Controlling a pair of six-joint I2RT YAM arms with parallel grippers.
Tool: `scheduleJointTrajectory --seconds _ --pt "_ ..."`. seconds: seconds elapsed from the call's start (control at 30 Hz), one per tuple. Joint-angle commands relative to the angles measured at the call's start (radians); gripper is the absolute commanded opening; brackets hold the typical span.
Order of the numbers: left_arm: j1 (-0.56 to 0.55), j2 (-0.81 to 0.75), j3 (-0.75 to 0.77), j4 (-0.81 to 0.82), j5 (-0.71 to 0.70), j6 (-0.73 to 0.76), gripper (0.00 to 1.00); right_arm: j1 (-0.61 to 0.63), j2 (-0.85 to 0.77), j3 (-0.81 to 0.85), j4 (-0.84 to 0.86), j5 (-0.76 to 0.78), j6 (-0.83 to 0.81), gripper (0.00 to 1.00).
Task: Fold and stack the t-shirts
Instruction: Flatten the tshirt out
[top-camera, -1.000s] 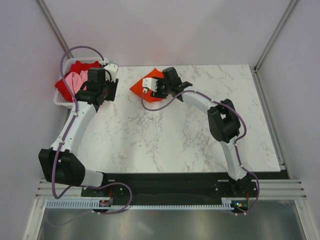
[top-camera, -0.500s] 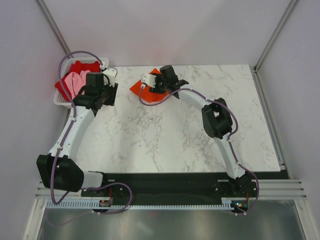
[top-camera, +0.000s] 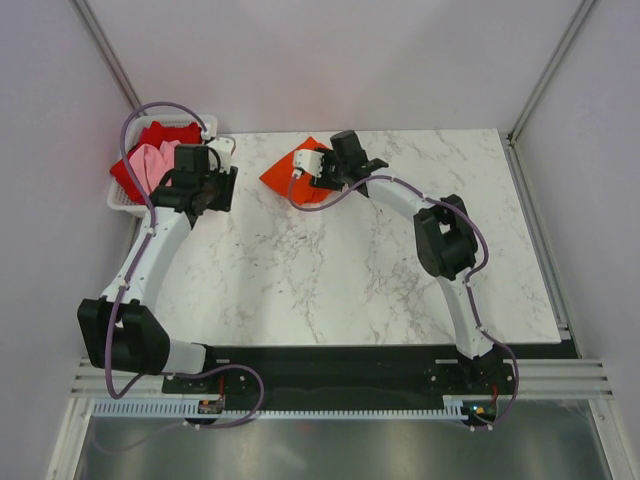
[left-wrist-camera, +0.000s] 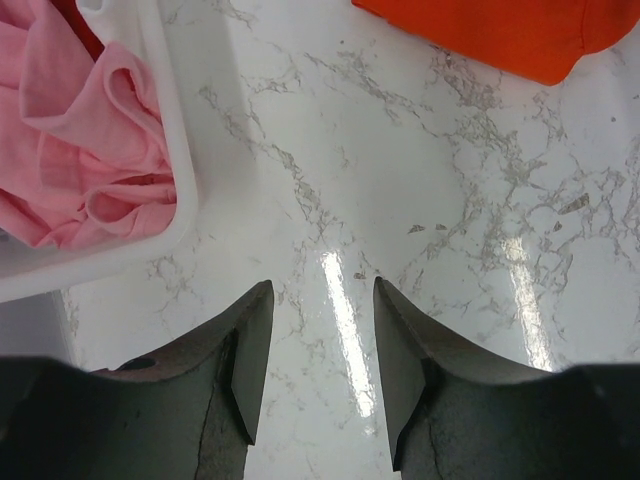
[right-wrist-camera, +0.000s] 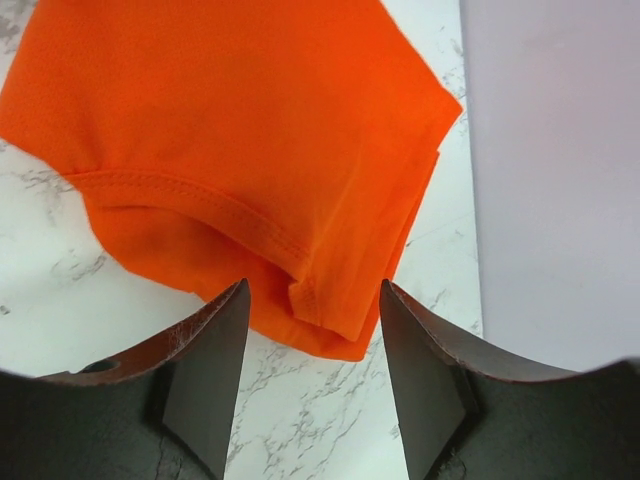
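A folded bright orange-red t-shirt (top-camera: 285, 175) lies flat at the back of the marble table; it also shows in the right wrist view (right-wrist-camera: 240, 150) and the left wrist view (left-wrist-camera: 510, 35). My right gripper (right-wrist-camera: 312, 300) is open and empty, just above the shirt's near edge. A pale pink t-shirt (top-camera: 150, 163) and a deeper red t-shirt (top-camera: 165, 133) lie crumpled in the white basket (top-camera: 120, 205). The pink t-shirt also shows in the left wrist view (left-wrist-camera: 80, 150). My left gripper (left-wrist-camera: 322, 300) is open and empty over bare table beside the basket (left-wrist-camera: 180, 160).
The basket sits at the table's back left corner, against the left wall. The back wall (right-wrist-camera: 560, 180) stands close behind the orange shirt. The marble table (top-camera: 360, 270) stretches toward the arm bases.
My right gripper has moved slightly to the right, still over the orange shirt's edge. My left gripper has shifted a little beside the basket.
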Motion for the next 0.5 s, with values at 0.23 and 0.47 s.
scheduleJointTrajectory --seconds 0.23,0.47 --pt "0.004 0.010 0.047 0.029 0.011 -0.024 0.53 0.002 0.093 0.151 0.005 0.012 -0.004 0.62" --pt "0.004 0.016 0.053 0.031 0.005 -0.020 0.54 -0.007 0.021 0.080 -0.005 0.000 -0.002 0.62"
